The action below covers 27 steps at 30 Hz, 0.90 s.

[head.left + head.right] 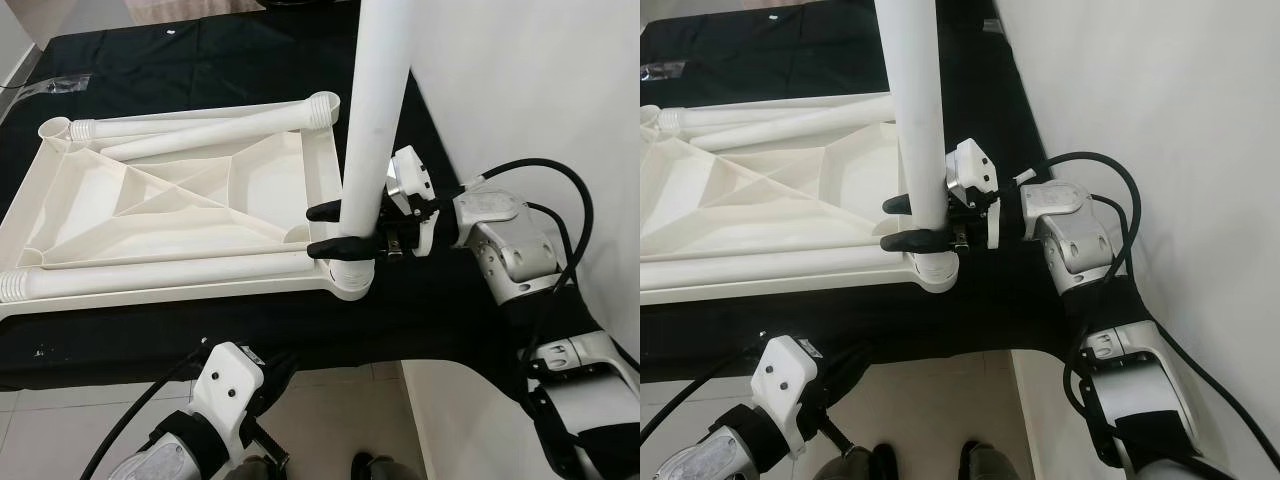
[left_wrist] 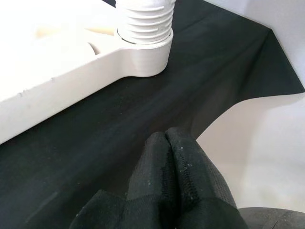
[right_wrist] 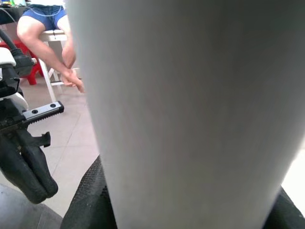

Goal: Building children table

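Observation:
A white plastic table top point(image 1: 150, 215) lies upside down on a black cloth point(image 1: 200, 60). One white leg point(image 1: 375, 110) stands upright in the near right corner socket point(image 1: 350, 282). My right gripper point(image 1: 317, 230) is shut on this leg just above the socket, one black finger on each side. In the left wrist view the leg's threaded end point(image 2: 145, 21) sits in that socket point(image 2: 143, 57). My left gripper point(image 2: 167, 143) is just in front of the cloth's front edge, its fingers pressed together with nothing between them.
Loose white legs lie on the table top, one along its near edge point(image 1: 150, 275) and others at the far side point(image 1: 210, 130). A white wall point(image 1: 530, 80) rises on the right. A person point(image 3: 52, 28) sits on a stool beyond the leg. Tiled floor point(image 1: 330, 420) lies below.

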Tool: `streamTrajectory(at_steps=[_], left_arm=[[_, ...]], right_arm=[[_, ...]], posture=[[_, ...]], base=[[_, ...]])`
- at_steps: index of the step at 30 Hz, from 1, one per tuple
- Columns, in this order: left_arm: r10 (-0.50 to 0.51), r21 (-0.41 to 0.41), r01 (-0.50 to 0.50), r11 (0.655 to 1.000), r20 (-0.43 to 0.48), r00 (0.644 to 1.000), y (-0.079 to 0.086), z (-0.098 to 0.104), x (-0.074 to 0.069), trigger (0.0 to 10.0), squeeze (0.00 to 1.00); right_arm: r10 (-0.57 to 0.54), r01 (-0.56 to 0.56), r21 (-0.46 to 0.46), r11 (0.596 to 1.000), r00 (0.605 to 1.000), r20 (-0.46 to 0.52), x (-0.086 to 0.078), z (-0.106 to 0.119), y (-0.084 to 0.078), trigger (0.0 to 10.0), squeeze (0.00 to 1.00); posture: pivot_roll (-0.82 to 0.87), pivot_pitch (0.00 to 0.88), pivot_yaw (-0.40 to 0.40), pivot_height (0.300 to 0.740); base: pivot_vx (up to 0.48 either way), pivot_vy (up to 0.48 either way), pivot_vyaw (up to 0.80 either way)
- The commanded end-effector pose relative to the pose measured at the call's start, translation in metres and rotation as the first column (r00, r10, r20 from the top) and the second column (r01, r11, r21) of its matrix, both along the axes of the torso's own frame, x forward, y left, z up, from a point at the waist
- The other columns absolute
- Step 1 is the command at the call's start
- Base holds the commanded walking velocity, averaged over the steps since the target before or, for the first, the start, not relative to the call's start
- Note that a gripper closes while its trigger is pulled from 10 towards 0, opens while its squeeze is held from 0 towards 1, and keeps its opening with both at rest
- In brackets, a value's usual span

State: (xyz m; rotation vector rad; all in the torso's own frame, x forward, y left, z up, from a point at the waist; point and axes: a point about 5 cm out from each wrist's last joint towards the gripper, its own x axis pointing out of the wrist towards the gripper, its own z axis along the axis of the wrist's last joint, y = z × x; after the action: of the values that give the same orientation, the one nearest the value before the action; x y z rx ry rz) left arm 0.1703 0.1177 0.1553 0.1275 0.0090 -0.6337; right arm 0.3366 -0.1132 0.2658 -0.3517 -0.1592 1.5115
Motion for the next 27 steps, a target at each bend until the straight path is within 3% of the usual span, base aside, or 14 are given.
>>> streamTrajectory(at_steps=[1,8,10,12,14,16,17,18,19,20,23,25,27], left_arm=[[-0.006,-0.003,0.006,1.000,-0.012,1.000,-0.001,-0.002,-0.003,10.0,0.00],[-0.004,-0.004,0.004,1.000,-0.010,1.000,-0.001,-0.001,-0.002,10.0,0.00],[-0.004,-0.005,0.004,1.000,-0.009,1.000,-0.001,-0.001,-0.002,10.0,0.00],[-0.004,-0.005,0.004,1.000,-0.009,1.000,-0.001,-0.001,-0.002,10.0,0.00],[-0.004,-0.005,0.004,1.000,-0.009,1.000,-0.002,-0.002,-0.002,10.0,0.00],[-0.003,-0.005,0.003,1.000,-0.008,1.000,-0.001,-0.002,-0.002,10.0,0.00],[0.000,-0.003,0.000,1.000,-0.007,1.000,-0.001,-0.002,-0.002,10.0,0.00],[0.003,-0.001,-0.003,1.000,-0.006,1.000,0.000,-0.002,-0.002,10.0,0.00],[0.007,0.000,-0.007,1.000,-0.005,1.000,0.000,-0.001,-0.001,10.0,0.00],[0.016,-0.005,-0.017,1.000,-0.007,1.000,0.001,-0.001,0.000,10.0,0.00],[0.052,-0.020,-0.052,0.998,-0.013,0.999,0.006,0.000,0.004,10.0,0.00],[0.069,-0.018,-0.070,0.997,-0.008,0.998,0.009,0.001,0.007,10.0,0.00],[0.151,-0.050,-0.150,0.987,0.009,0.989,0.021,0.008,0.019,10.0,0.00]], right_arm=[[-0.012,0.012,-0.006,1.000,0.999,-0.043,0.001,-0.017,0.009,10.0,0.00],[-0.237,0.239,0.040,0.970,0.971,-0.034,0.009,-0.026,0.010,10.0,0.00],[-0.328,0.330,0.061,0.942,0.944,-0.043,0.008,-0.029,0.007,10.0,0.00],[-0.347,0.349,0.064,0.935,0.937,-0.045,0.007,-0.030,0.006,10.0,0.00],[-0.440,0.446,0.072,0.892,0.894,-0.082,0.001,-0.038,0.003,10.0,0.00],[-0.631,0.638,0.040,0.769,0.768,-0.110,-0.005,-0.054,-0.003,10.0,0.00],[-0.809,0.822,0.048,0.567,0.567,-0.153,-0.013,-0.065,-0.009,10.0,0.00],[-0.903,0.921,0.040,0.387,0.387,-0.186,-0.020,-0.072,-0.017,10.0,0.00],[-0.930,0.947,0.024,0.321,0.319,-0.184,-0.032,-0.078,-0.017,10.0,0.00],[-0.936,0.952,0.027,0.304,0.304,-0.175,-0.041,-0.080,-0.013,10.0,0.00],[-0.931,0.951,0.032,0.306,0.306,-0.197,-0.046,-0.081,-0.003,10.0,0.00],[-0.935,0.958,0.033,0.286,0.287,-0.208,-0.045,-0.082,-0.003,10.0,0.00],[-0.936,0.961,0.042,0.273,0.276,-0.220,-0.041,-0.081,0.001,10.0,0.00]], posture=[[-0.01,0.280,-0.003,0.740],[-0.01,0.287,-0.011,0.740],[-0.02,0.287,-0.013,0.740],[-0.02,0.287,-0.013,0.740],[-0.02,0.285,-0.023,0.740],[-0.02,0.282,-0.031,0.740],[-0.02,0.281,-0.033,0.740],[-0.02,0.281,-0.033,0.740],[-0.02,0.282,-0.034,0.740],[-0.02,0.282,-0.034,0.740],[-0.03,0.283,-0.021,0.740],[-0.04,0.272,-0.014,0.740],[-0.03,0.264,-0.014,0.740]], base=[[0.000,0.000,0.00],[0.000,0.000,0.00],[0.000,0.000,0.00],[0.000,0.000,0.00],[0.000,0.000,0.00],[0.000,0.000,0.00],[0.000,0.000,0.00],[0.000,0.000,0.00],[0.000,0.000,0.00],[0.000,0.000,0.00],[0.000,0.000,0.00],[0.000,0.000,0.00],[0.000,0.000,0.00]])
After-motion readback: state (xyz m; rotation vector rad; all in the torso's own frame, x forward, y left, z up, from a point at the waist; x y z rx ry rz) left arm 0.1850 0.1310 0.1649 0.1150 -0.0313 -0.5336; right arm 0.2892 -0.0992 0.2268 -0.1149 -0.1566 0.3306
